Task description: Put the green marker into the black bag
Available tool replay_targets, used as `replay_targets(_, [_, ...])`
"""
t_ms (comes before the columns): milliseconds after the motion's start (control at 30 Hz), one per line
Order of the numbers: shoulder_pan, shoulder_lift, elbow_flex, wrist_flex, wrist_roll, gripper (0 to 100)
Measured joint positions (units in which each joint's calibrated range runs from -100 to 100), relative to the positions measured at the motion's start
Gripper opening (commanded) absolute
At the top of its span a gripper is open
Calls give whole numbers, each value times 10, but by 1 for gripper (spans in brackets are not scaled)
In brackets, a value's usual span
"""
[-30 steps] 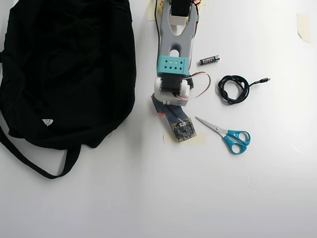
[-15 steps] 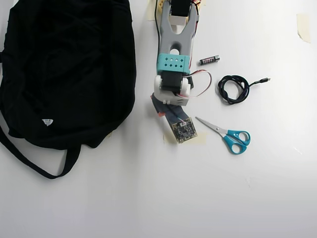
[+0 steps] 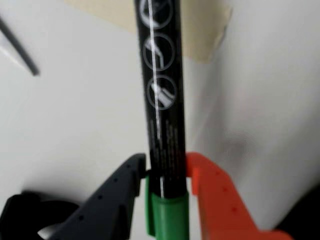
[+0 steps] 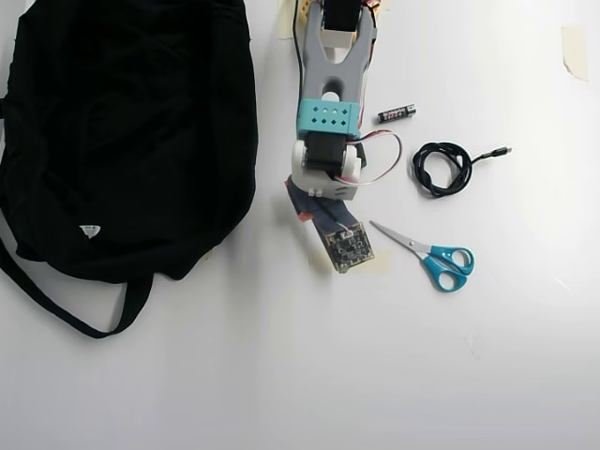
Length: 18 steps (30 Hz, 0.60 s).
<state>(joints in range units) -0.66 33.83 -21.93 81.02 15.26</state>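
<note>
Wrist view | green marker [image 3: 162, 115]: glossy black barrel, white round icons, green cap | clamped at the cap end between the black and orange jaws of the gripper [image 3: 166, 182], above the white table [image 3: 75, 105] | overhead view: black bag [image 4: 122, 131] well left of the arm.

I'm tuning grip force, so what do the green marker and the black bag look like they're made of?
The green marker: probably smooth, glossy plastic; a bright highlight runs along its dark printed barrel, and the green part looks more matte. The gripper is clamped on it. The black bag: apparently soft matte fabric; it lies slumped and creased, with a limp strap.
</note>
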Motion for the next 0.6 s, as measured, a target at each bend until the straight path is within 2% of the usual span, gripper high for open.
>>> replay_targets(600, [0,0,-6,3,-20,2])
